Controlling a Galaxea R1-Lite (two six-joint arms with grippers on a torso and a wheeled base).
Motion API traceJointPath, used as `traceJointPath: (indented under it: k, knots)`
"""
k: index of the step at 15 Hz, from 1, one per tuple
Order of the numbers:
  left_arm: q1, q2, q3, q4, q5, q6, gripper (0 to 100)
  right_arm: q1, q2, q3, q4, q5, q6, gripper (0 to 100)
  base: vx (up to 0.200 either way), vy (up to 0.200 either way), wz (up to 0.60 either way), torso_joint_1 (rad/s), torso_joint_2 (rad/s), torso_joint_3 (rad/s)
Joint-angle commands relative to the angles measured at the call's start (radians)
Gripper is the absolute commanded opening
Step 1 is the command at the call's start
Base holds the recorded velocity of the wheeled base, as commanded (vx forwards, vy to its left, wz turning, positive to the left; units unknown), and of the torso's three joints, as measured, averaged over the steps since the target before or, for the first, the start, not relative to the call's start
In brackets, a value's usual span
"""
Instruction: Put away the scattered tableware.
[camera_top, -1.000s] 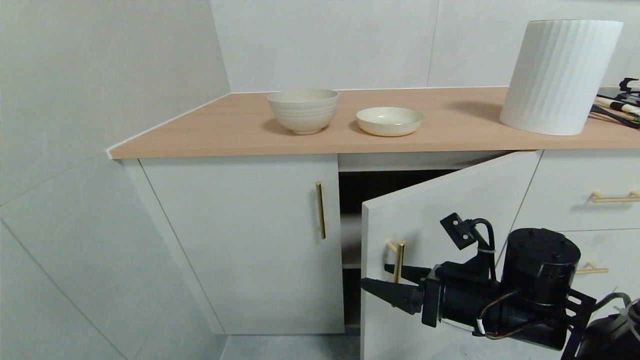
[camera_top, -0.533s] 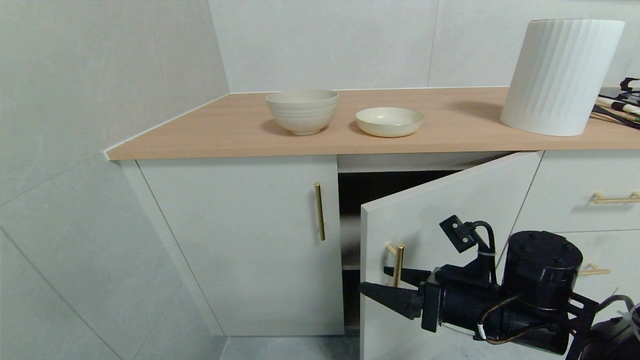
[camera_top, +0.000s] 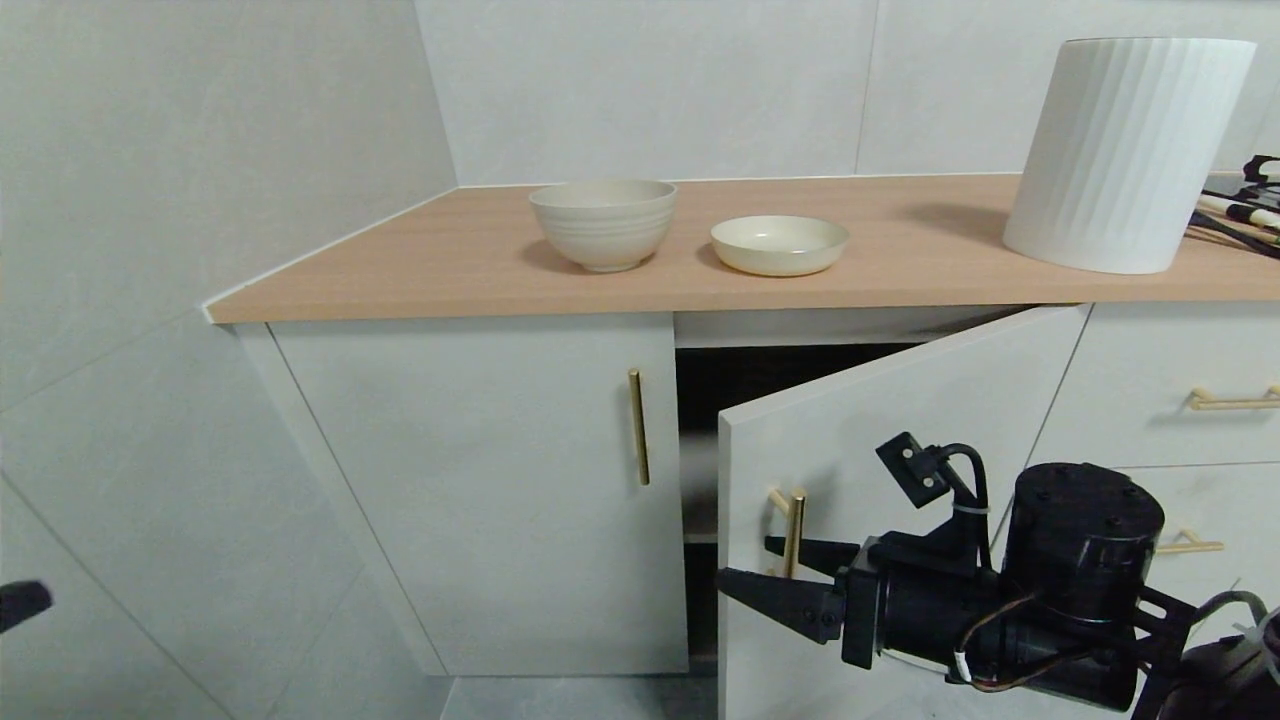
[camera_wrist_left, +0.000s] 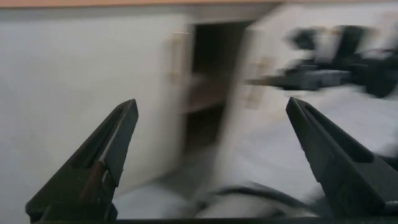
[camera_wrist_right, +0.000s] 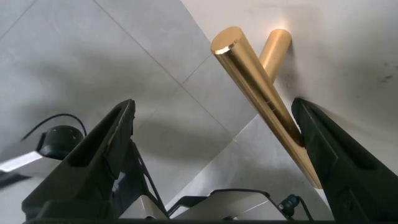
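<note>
A ribbed beige bowl (camera_top: 603, 222) and a shallow cream dish (camera_top: 779, 243) sit side by side on the wooden countertop (camera_top: 400, 275). Below them the right-hand cabinet door (camera_top: 900, 420) stands ajar, showing a dark interior. My right gripper (camera_top: 770, 572) is open in front of that door. Its fingers straddle the lower part of the door's gold handle (camera_top: 793, 530), which in the right wrist view (camera_wrist_right: 267, 102) lies close to one finger (camera_wrist_right: 329, 162). My left gripper (camera_wrist_left: 210, 106) hangs open and empty low at the left, facing the cabinet; its tip (camera_top: 20, 603) shows at the head view's edge.
A tall white ribbed container (camera_top: 1125, 150) stands on the counter's right, with dark utensils (camera_top: 1245, 210) beyond it. The left cabinet door (camera_top: 480, 480) is closed, with a gold handle (camera_top: 637, 427). Drawers with gold pulls (camera_top: 1235, 400) are at the right. A tiled wall bounds the left.
The head view has shifted slightly. My left gripper's tip has come into sight at the lower left edge. The right gripper stays at the door handle, the door about as far ajar.
</note>
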Motion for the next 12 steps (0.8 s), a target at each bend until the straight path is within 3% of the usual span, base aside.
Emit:
traceJointPath:
  k: [1,4,5,7,12]
  knots:
    - [-0.073,0.364,-0.067,-0.139,-0.118,-0.019,100,0.001,0.005,0.001,-0.001,0.001,-0.001,100,0.000,0.000,0.00,0.000,0.00,0.000]
    - [-0.114,0.549,-0.065,-0.270,-0.118,-0.019,100,0.001,0.005,-0.001,-0.001,0.001,-0.001,100,0.000,0.000,0.00,0.000,0.00,0.000]
    - [-0.119,0.653,-0.037,-0.368,-0.118,-0.016,100,0.001,0.002,0.001,-0.001,0.001,-0.001,100,0.000,0.000,0.00,0.000,0.00,0.000]
    - [-0.136,0.764,0.030,-0.475,-0.113,-0.014,100,0.001,0.004,-0.004,-0.001,0.001,-0.001,100,0.000,0.000,0.00,0.000,0.00,0.000]
    - [-0.259,0.968,0.108,-0.666,0.005,-0.008,100,0.001,0.017,-0.004,-0.001,0.001,-0.001,100,0.000,0.000,0.00,0.000,0.00,0.000]
